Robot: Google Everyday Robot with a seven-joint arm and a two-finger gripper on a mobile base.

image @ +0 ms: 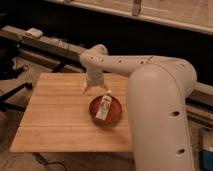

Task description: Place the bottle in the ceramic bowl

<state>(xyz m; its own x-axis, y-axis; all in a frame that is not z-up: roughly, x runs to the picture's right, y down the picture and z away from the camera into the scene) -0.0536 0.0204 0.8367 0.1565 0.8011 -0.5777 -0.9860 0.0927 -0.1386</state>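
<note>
Wooden table (55, 117): carries the reddish-brown ceramic bowl (114, 117).
Bottle (103, 107): white, lying inside the bowl, cap toward 12 o'clock.
Gripper (90, 88): at the bowl's 10 o'clock, empty; fingers spread open.
Advice: retreat straight upward, avoiding the rim.

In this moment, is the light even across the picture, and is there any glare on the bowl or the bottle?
Camera view: uneven light; the table is lit warmly and the background above is dark. The bowl shows only a weak sheen, no hard glare. The bottle lying in it reads pale, its label blurred. The tool hangs above the table beside the bowl, soft-edged.
</note>
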